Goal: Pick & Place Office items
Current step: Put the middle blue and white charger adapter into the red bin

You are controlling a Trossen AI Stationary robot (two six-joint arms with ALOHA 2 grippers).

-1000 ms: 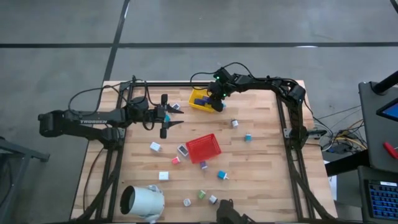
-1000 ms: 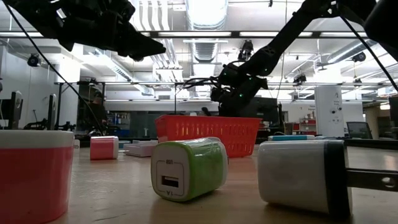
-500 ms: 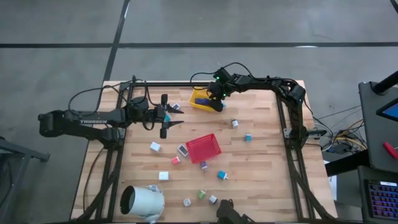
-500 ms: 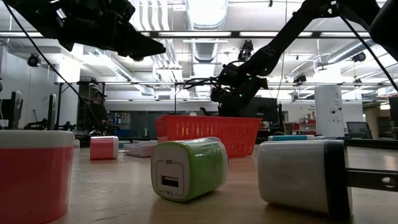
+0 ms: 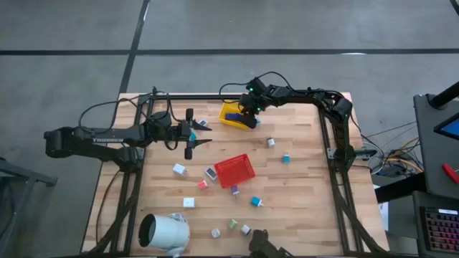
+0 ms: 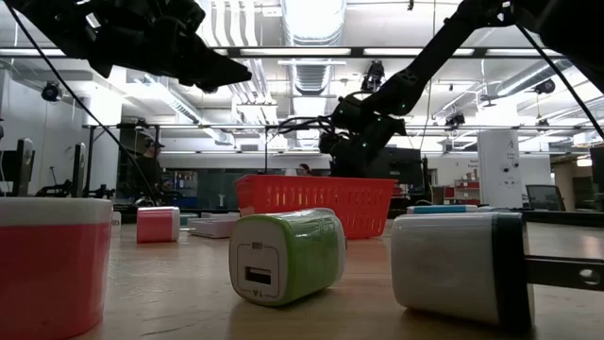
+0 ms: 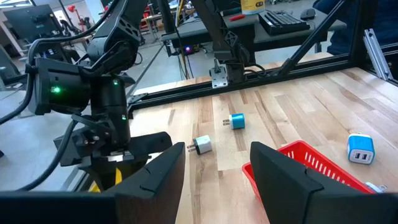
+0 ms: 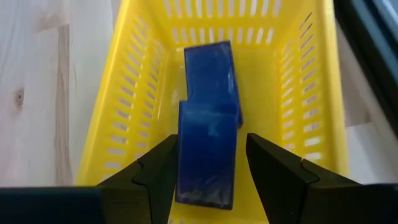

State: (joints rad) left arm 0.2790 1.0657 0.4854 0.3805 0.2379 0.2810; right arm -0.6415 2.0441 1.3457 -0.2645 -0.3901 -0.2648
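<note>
My right gripper (image 5: 248,119) hangs open over the yellow tray (image 5: 228,118) at the table's far side. In the right wrist view its fingers stand on either side of a navy block (image 8: 208,155) lying in the tray (image 8: 286,81), with a second navy block (image 8: 210,67) beyond it. My left gripper (image 5: 191,136) hovers open and empty above the table's left half (image 7: 214,168). Several small office items lie scattered on the wood, among them a white one (image 5: 179,169), a teal one (image 5: 256,202) and a green one (image 5: 232,224) (image 6: 286,255). My right gripper has a navy block (image 8: 208,155) between its open fingers, which come from above. One finger (image 8: 155,177) borders the block's side and I cannot tell whether it touches; the other finger (image 8: 280,174) stands clear of it. The block rests on the tray floor.
The red tray (image 5: 235,170) (image 6: 316,203) sits mid-table between the arms. A large white cylinder (image 5: 163,231) lies near the table's near left corner. Small blocks (image 5: 270,142) (image 5: 285,158) lie right of centre. Metal frame rails run along the table's edges.
</note>
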